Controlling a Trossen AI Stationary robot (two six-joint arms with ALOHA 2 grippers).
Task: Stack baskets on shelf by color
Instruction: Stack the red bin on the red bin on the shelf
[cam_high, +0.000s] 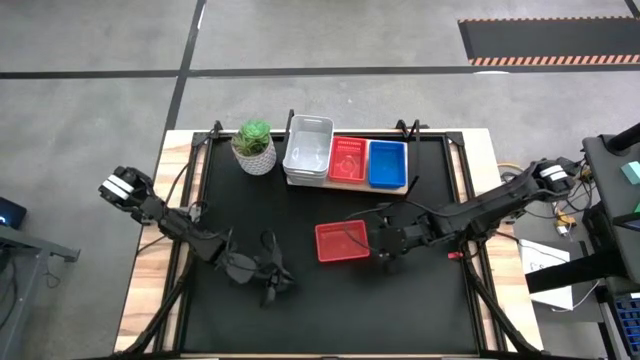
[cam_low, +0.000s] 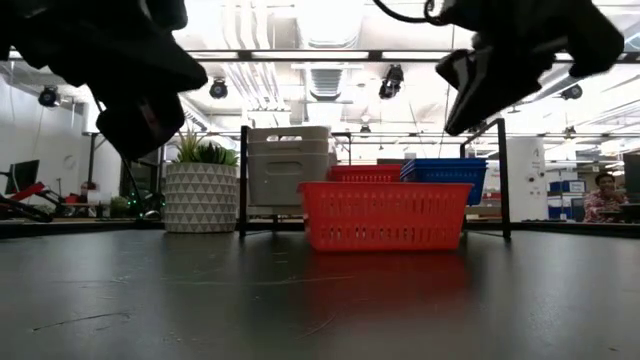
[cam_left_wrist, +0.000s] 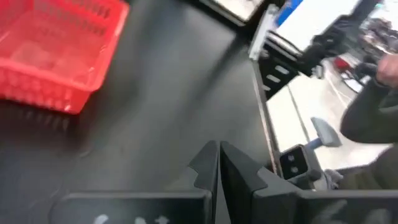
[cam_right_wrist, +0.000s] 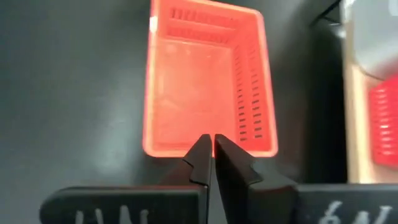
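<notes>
A loose red basket (cam_high: 342, 241) (cam_low: 385, 215) rests on its base on the black tabletop, open side up. On the shelf (cam_high: 395, 189) at the far side stand stacked white-grey baskets (cam_high: 307, 150), red baskets (cam_high: 348, 160) and a blue stack (cam_high: 387, 163), side by side. My right gripper (cam_high: 380, 243) (cam_right_wrist: 208, 144) is shut just off the loose basket's right short wall and above it, holding nothing. My left gripper (cam_high: 278, 283) (cam_left_wrist: 217, 152) is shut over bare tabletop to the near left of that basket (cam_left_wrist: 56, 56).
A white patterned plant pot (cam_high: 255, 148) (cam_low: 202, 195) stands left of the shelf. The shelf's black frame posts (cam_low: 243, 180) rise at its ends. Bare tabletop lies around the loose basket. A person (cam_low: 605, 195) is in the room beyond the table's right side.
</notes>
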